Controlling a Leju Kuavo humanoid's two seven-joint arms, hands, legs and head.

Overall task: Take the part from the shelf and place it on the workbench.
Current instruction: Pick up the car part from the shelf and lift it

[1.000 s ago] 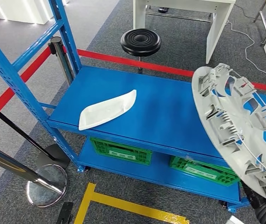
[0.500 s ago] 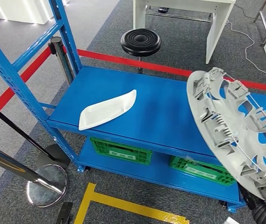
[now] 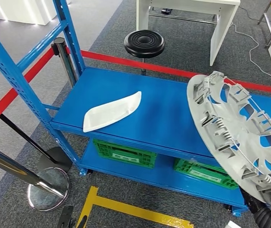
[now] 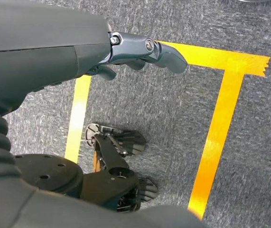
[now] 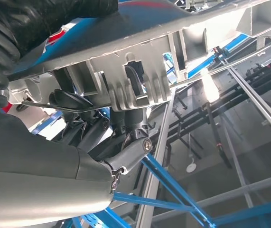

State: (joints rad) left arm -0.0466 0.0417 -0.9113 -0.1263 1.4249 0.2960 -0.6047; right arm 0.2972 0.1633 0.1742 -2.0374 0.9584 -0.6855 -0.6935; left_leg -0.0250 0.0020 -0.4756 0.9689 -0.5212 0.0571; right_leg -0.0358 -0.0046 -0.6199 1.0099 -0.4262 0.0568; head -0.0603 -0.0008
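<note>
My right hand (image 5: 101, 128) grips a large grey wheel cover (image 3: 238, 133) by its ribbed rim, with dark fingers hooked through its openings. I see the cover tilted at the right of the head view, its ribbed back toward me, above the right end of the blue shelf (image 3: 169, 109). From the right wrist, most of the fingers show beneath the wheel cover. A white curved part (image 3: 112, 111) lies on the shelf's left half. My left hand (image 4: 141, 52) hangs over the grey floor, fingers loosely apart and holding nothing.
Two green crates (image 3: 124, 153) sit on the lower shelf level. A black stool (image 3: 144, 43) and a red barrier belt (image 3: 134, 61) stand behind the shelf, and a white table (image 3: 219, 23) farther back. Chrome stanchion bases (image 3: 48, 188) and yellow floor tape (image 3: 126, 209) lie near my left.
The wheel cover in my right hand has swung a little to the left and lower over the shelf. The white part has stayed put.
</note>
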